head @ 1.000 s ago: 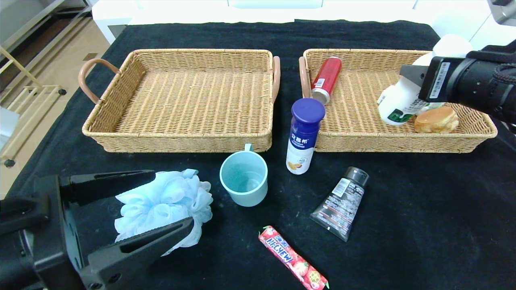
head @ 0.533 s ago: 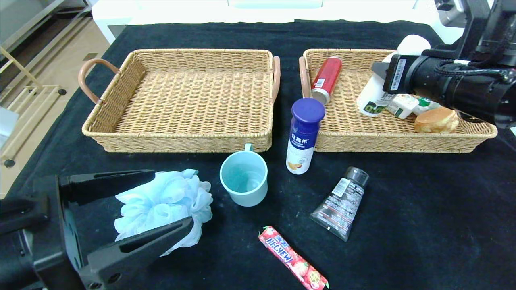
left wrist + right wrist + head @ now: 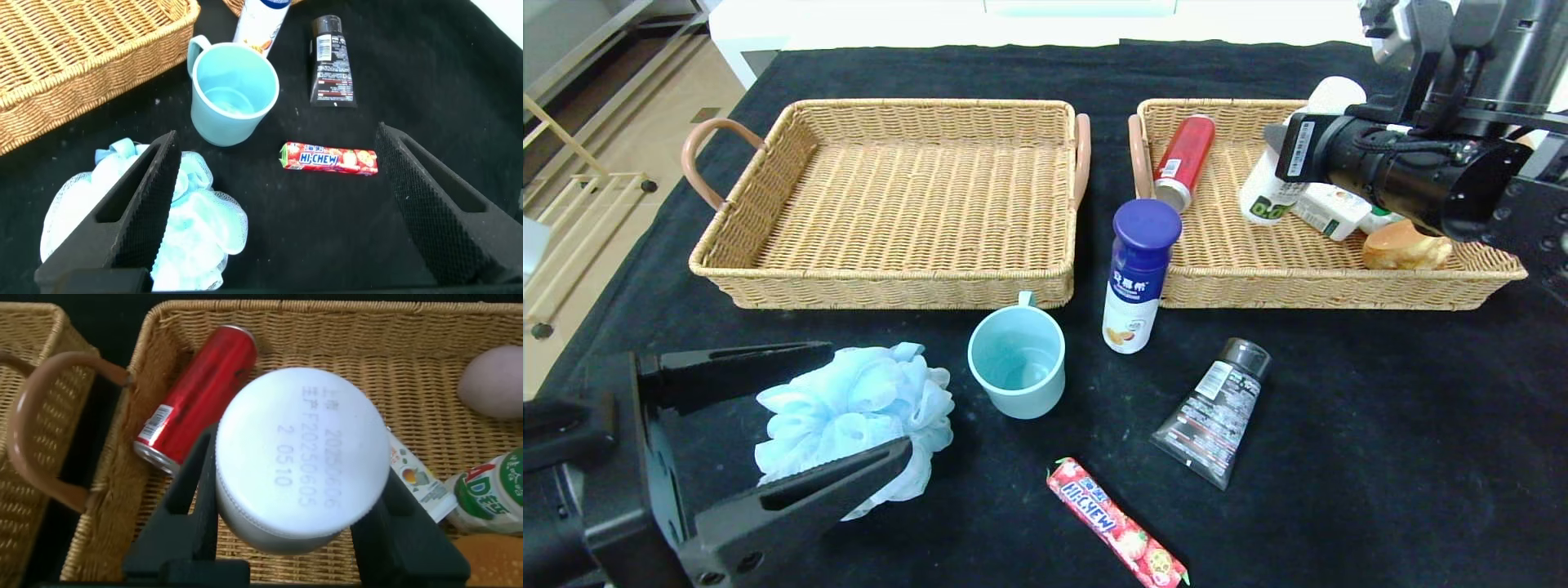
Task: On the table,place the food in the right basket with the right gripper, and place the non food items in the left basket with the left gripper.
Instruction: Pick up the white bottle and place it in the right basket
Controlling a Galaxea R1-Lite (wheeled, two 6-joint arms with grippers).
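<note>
Moved: the right gripper [image 3: 1278, 151] has carried the squat white bottle [image 3: 1270, 184] leftward over the right basket [image 3: 1258, 282] since a second ago, toward the red can [image 3: 1184, 162]
Right fingers: clamped on either side of that bottle (cap end facing the wrist camera), which hangs above the basket floor near the can
Left gripper [image 3: 792, 420]: fingers spread wide, one of them above the bath pouf [image 3: 854, 416] without pressing it
Left basket [image 3: 890, 286]: nothing in it
On the surface [image 3: 1380, 449]: mug [image 3: 1017, 363], blue-capped bottle [image 3: 1139, 273], tube [image 3: 1213, 412], Hi-Chew stick [image 3: 1117, 525]
</note>
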